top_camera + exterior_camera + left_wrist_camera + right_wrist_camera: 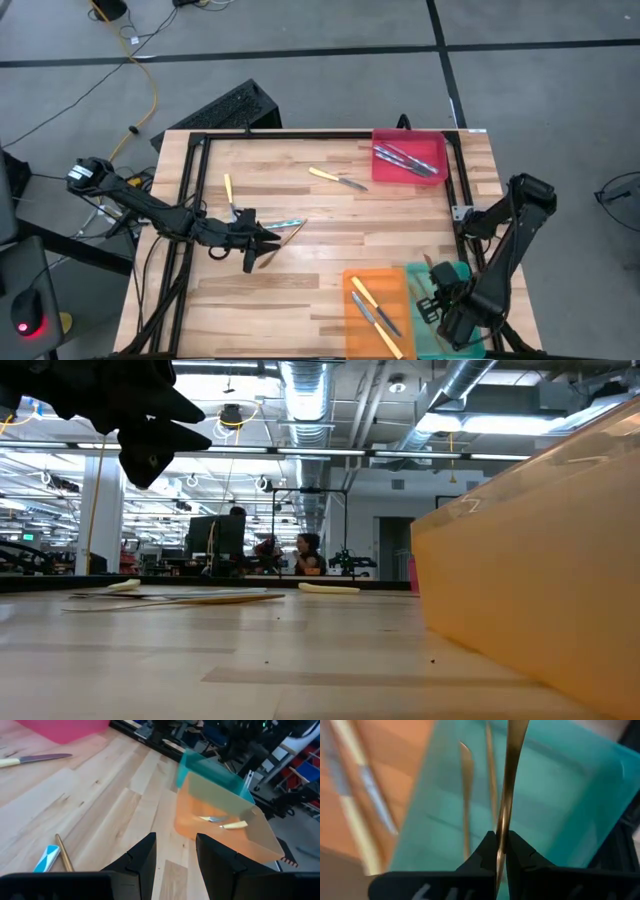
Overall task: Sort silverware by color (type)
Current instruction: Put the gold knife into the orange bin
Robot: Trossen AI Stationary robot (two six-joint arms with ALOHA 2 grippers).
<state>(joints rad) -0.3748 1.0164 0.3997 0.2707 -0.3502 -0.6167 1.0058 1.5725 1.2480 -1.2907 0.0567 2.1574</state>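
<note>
You have the wooden tabletop (300, 270) in front of you, and the orange tray (395, 285) at its near edge serves as your landmark. The left arm reaches across the tabletop well to the left of the orange tray, and its left tool (262, 243) hangs well above the wood with its fingers (142, 857) apart and nothing between them. The right arm bends down just to the right of the orange tray, over the teal tray (450, 272) that touches the orange tray's right side. There the right tool (501, 851) is clenched on a gold metal utensil (510, 780), which hangs over the teal tray with two more gold pieces (466, 790) lying in it. Far behind the orange tray, at the back of the tabletop, the red tray (435, 145) holds several light-blue-handled pieces (405, 160). Inside the orange tray lie two yellow-handled knives (372, 305). Another yellow-handled knife (335, 179) lies on the bare wood just left of the red tray. Left of the orange tray, right by the left tool, you see a light-blue-handled piece (285, 224) crossing a gold utensil (280, 243), and a yellow-handled utensil (229, 192) a little farther back.
</note>
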